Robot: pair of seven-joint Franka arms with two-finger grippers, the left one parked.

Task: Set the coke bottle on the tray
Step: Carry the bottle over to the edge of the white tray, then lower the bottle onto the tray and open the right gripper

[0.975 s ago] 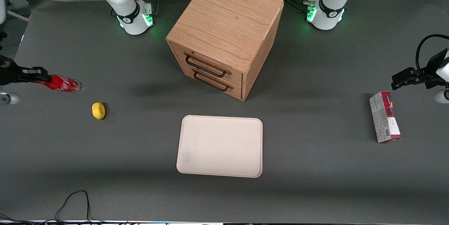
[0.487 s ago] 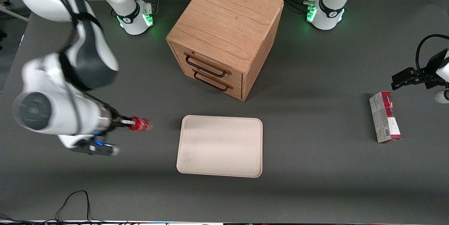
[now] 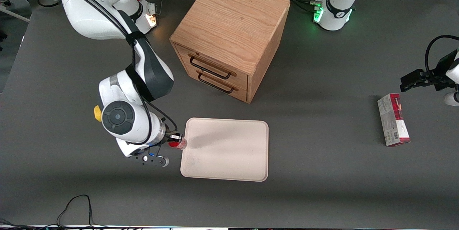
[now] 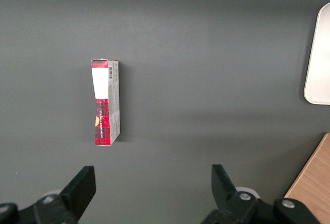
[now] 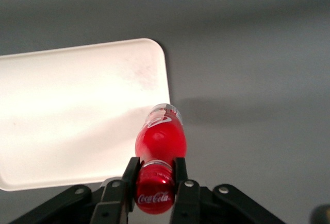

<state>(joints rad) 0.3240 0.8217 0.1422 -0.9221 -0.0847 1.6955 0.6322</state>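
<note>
My right gripper (image 3: pixel 176 139) is shut on the cap of the coke bottle (image 3: pixel 180 144), a small red bottle with a clear base. It hangs base down above the edge of the cream tray (image 3: pixel 229 165) at the working arm's end. In the right wrist view the fingers (image 5: pixel 130 175) clamp the red cap, and the bottle (image 5: pixel 160 140) points down over the tray's rim (image 5: pixel 77 95) near a rounded corner. The bottle is held in the air, apart from the tray.
A wooden drawer cabinet (image 3: pixel 229 33) stands farther from the front camera than the tray. A yellow lemon (image 3: pixel 96 113) peeks out beside my arm. A red-and-white carton (image 3: pixel 393 119) lies toward the parked arm's end, also in the left wrist view (image 4: pixel 105 102).
My arm has swung in from the table's working-arm end, carrying the bottle past the lemon to the tray's edge. The bottle still hangs base down.
</note>
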